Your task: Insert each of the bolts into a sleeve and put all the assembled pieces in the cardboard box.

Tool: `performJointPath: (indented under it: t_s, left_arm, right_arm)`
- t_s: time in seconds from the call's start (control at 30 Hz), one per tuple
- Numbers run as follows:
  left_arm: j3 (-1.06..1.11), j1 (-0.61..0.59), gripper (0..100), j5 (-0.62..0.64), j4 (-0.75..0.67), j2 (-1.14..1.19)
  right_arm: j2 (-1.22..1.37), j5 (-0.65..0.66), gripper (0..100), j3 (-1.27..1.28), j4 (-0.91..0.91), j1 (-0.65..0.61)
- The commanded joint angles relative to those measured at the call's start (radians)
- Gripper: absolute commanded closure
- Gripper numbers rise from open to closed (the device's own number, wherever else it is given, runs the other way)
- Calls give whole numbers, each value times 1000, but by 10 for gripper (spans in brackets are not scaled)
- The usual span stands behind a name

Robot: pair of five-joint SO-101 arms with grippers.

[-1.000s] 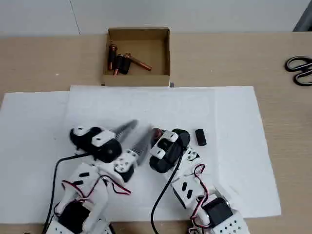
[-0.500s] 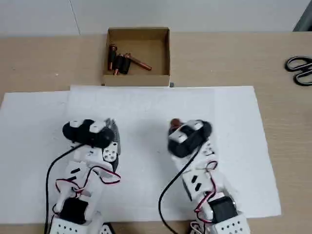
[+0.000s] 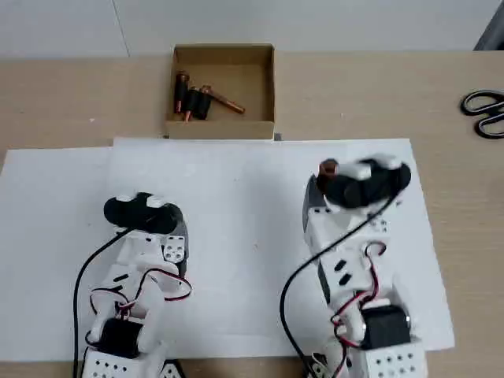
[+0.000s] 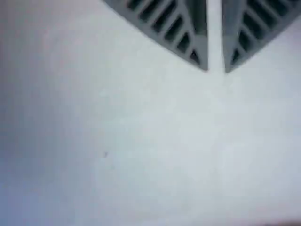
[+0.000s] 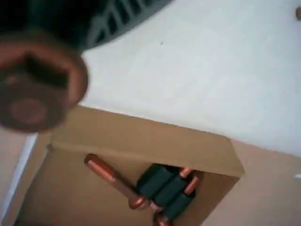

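I see the cardboard box [image 3: 220, 128] at the far middle of the tabletop [image 3: 79, 94], with assembled pieces [image 3: 195, 101] lying in its left half. My left arm [image 3: 142, 216] sits near left on the white paper [image 3: 236, 205]. My right arm [image 3: 358, 185], to its right, shows a copper bolt [image 3: 327, 167] at its far end. Scissors [image 3: 484, 110] lie far right.
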Motion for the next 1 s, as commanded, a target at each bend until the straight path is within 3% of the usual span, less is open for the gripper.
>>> performJointPath:
  t_s: [0.0,0.53,0.97]
  left_arm:
    - [-2,-25,994,-3,28,-9]
    - [-54,-86,994,3,126,-11]
    - [-70,-87,994,-5,204,-11]
  right_arm:
    - [173,-9,996,-178,-27,10]
    - [1058,-3,996,-783,-183,-117]
    - [1667,41,995,-1539,-177,-127]
